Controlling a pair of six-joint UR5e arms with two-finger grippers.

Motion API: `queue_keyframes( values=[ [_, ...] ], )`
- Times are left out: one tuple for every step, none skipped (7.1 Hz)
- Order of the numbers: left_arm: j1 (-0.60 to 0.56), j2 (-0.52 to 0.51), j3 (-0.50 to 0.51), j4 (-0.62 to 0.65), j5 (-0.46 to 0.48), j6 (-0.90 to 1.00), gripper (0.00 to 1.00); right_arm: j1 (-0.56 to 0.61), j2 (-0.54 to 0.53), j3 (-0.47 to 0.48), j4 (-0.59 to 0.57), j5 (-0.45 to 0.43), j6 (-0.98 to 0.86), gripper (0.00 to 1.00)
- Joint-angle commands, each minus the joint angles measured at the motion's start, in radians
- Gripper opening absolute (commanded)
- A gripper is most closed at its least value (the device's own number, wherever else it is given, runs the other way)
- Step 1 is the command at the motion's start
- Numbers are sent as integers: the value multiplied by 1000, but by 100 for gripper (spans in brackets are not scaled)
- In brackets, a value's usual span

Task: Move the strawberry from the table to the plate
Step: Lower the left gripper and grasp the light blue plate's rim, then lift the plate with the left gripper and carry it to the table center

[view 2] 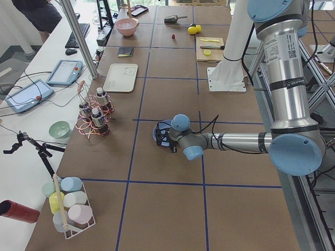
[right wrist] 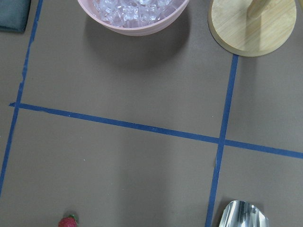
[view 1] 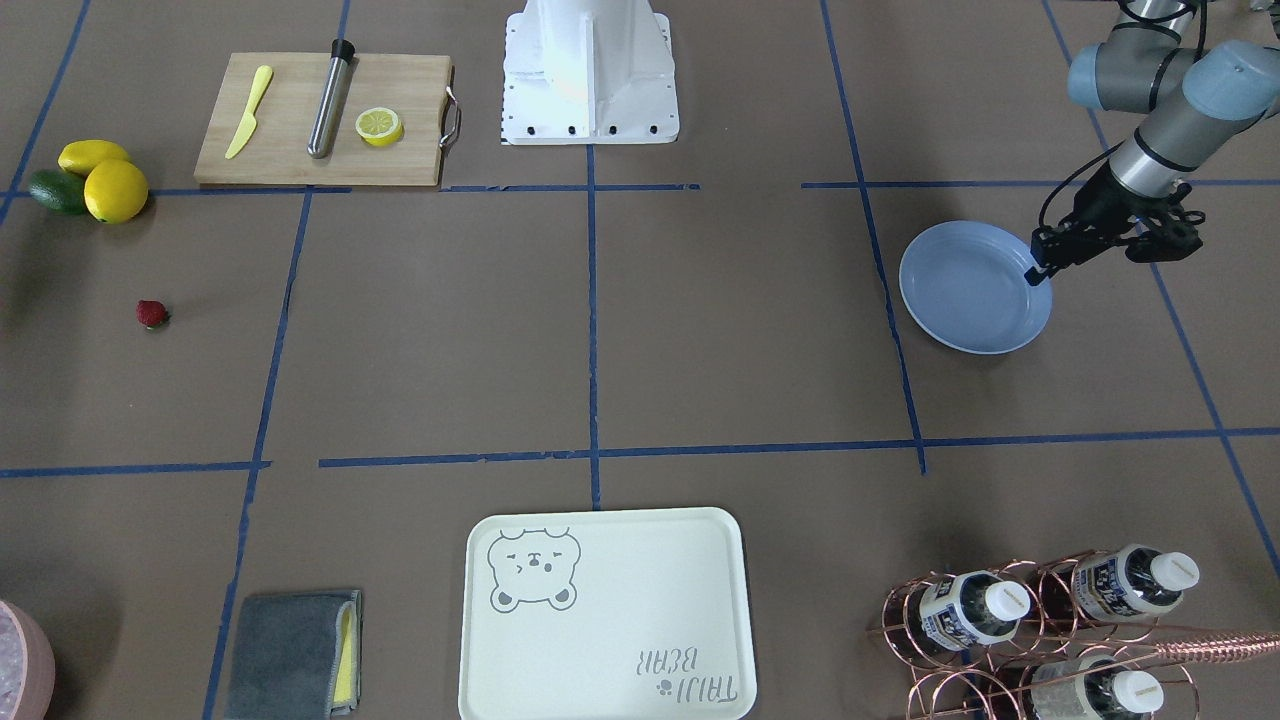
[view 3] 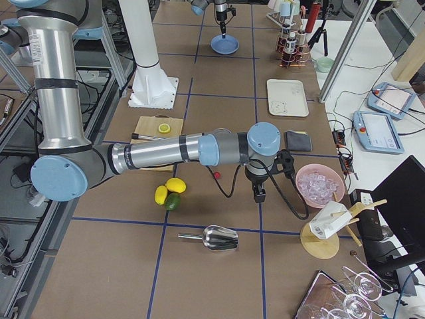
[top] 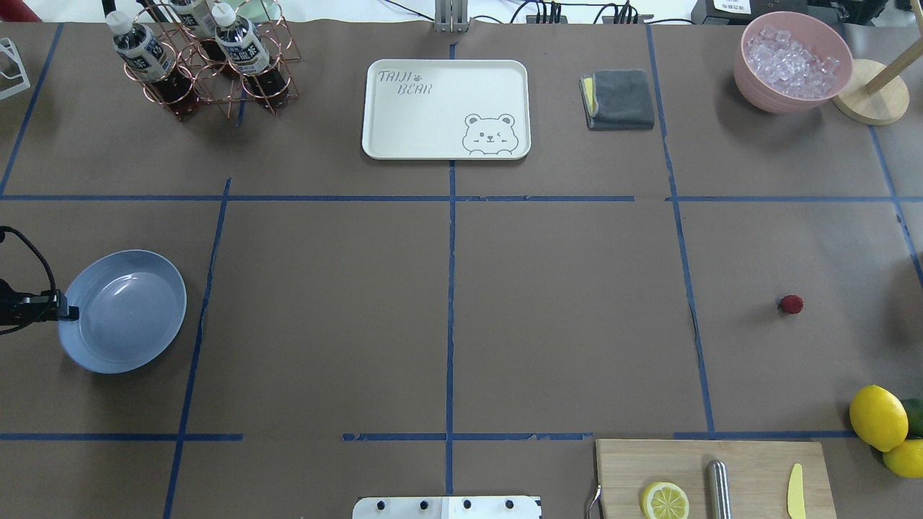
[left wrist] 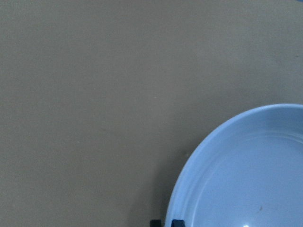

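Note:
The small dark-red strawberry lies alone on the brown table, on my right side, seen from above as the strawberry. It also shows at the bottom edge of the right wrist view as the strawberry. The light-blue plate sits on my far left. My left gripper is shut on the plate's rim, one fingertip on each side. My right gripper hangs over the table between the strawberry and the ice bowl. It shows only in that side view, and it is wide open.
A cutting board holds a lemon half, a yellow knife and a metal rod. Lemons and a green fruit lie near the strawberry. Along the far side are a bear tray, a grey cloth, a bottle rack and a pink ice bowl. A metal scoop lies at the table's right end.

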Motion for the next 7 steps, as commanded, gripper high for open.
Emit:
queue_keyframes(
  values=[
    [-203,14,-53,0,-169,9,0,0,0,8,-2,2,21,100],
    [-294,11,-68,1,-272,8,0,-2,0,10,0,8,63,100],
    [-305,1,-104,4,-289,2,0,-2,2,10,0,20,93,100],
    [-303,-85,-102,52,-287,-7,0,-2,5,10,2,20,94,100],
    [-298,-204,-105,177,-283,-45,0,-8,8,10,2,20,96,100],
    [-249,-313,-107,251,-231,-141,0,-9,8,10,2,20,96,100],
    [-164,-404,-107,300,-173,-247,0,-14,9,10,2,18,96,100]
  ],
)
